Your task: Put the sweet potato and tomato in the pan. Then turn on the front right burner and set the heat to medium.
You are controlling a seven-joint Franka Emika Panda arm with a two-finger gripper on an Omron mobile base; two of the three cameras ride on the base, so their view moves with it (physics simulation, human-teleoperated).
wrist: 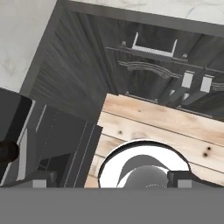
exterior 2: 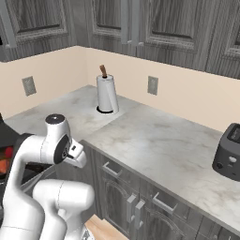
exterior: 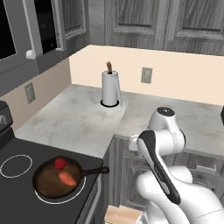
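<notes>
- Step in hand, as judged: loading looks done; the burner step remains. The small elongated orange-pink sweet potato (exterior: 67, 178) and the small round glossy red tomato (exterior: 60, 163) both lie inside the round dark cast-iron pan (exterior: 46, 186) with the brownish inside, lower left of the left base view
- Tomato sits toward the upper part of the pan's floor, sweet potato just below and right of it; near each other, contact between them not resolvable
- Pan rests over the front right burner (exterior: 79, 194), the thin white circle outline on the black glass stovetop (exterior: 17, 205); a sliver of the outline shows past the pan's lower rim. Short straight black handle points right, toward the stovetop's edge
- A smaller white circle outline (exterior: 16, 166) at the far left of the same view carries nothing
- End effector (wrist: 109, 183): in the hand view the two dark tips sit at the bottom edge, far apart, nothing between them; it looks down at a pale wooden floor (wrist: 148, 122) and grey cabinet fronts (wrist: 87, 70)
- Next move, as judged: bring the arm to the stove's controls and set the correct knob to medium. No knob can be made out clearly, so which control serves this burner cannot be told
- Elsewhere on the marble table (exterior: 83, 118): white paper-towel roll (exterior: 110, 89) upright, centre top; dark toaster (exterior 2: 228, 152) at the right edge of the right base view
</notes>
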